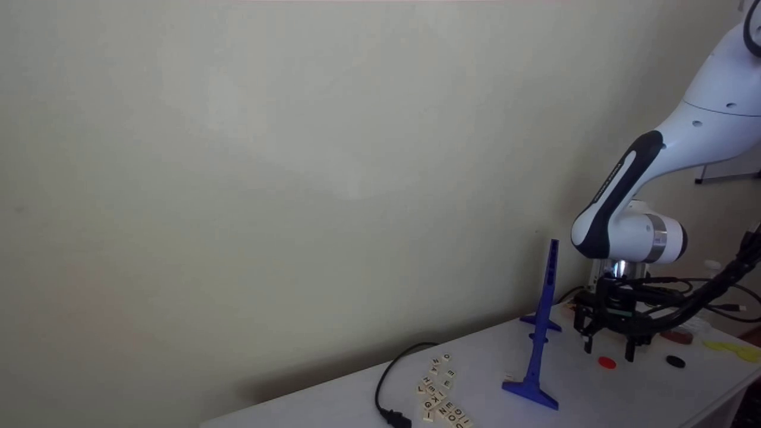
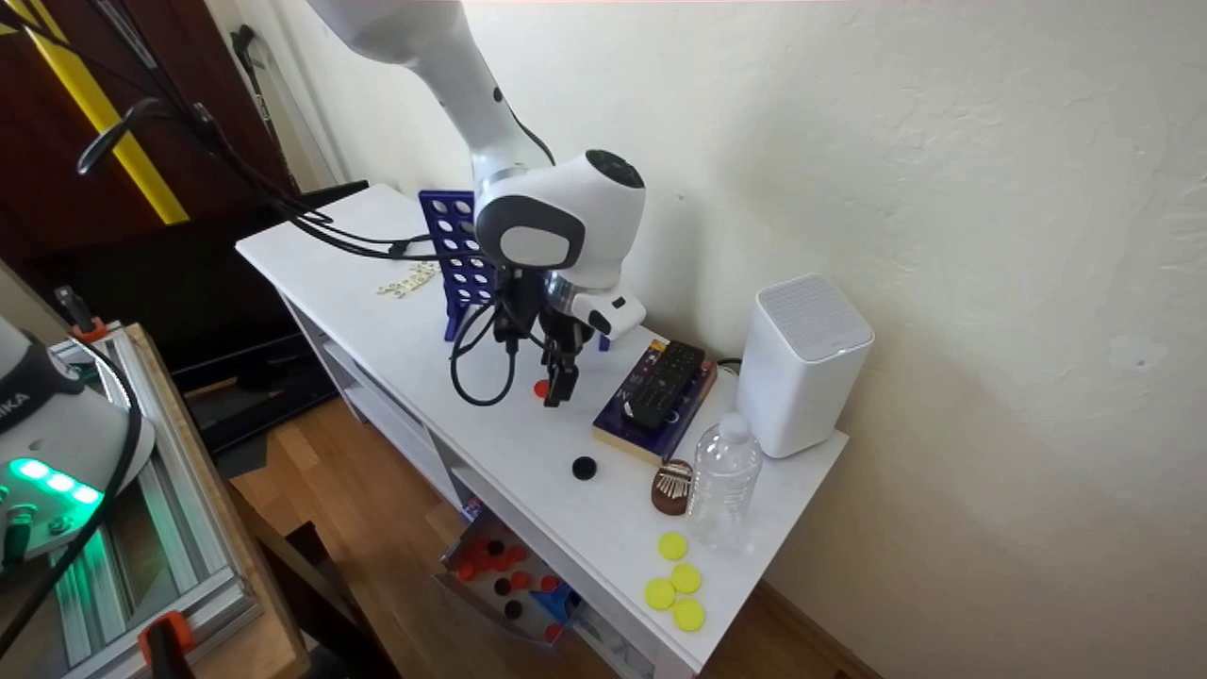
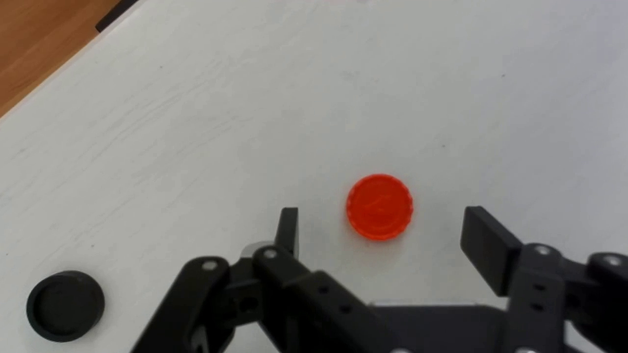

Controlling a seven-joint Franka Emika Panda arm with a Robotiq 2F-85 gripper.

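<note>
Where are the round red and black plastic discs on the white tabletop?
Round red plastic disc (image 3: pixel 379 207), wrist view, centre of its upper face.
Round black plastic disc (image 3: pixel 65 306), wrist view, centre of its upper face.

Wall (image 1: pixel 297 178): off-white, softly shaded. Tabletop (image 2: pixel 603 519): white, against the wall, open shelving (image 2: pixel 401 420) beneath. Floor (image 2: pixel 330 443): orange-brown wood. Panel (image 2: pixel 57 189): dark red-brown, diagonal yellow strip (image 2: pixel 144 174) before it.

My arm (image 1: pixel 707 137) slopes down to my wrist (image 1: pixel 645 235); my gripper (image 3: pixel 381 228) points downward, its 2 fingers (image 3: pixel 490 252) standing wide apart.
</note>
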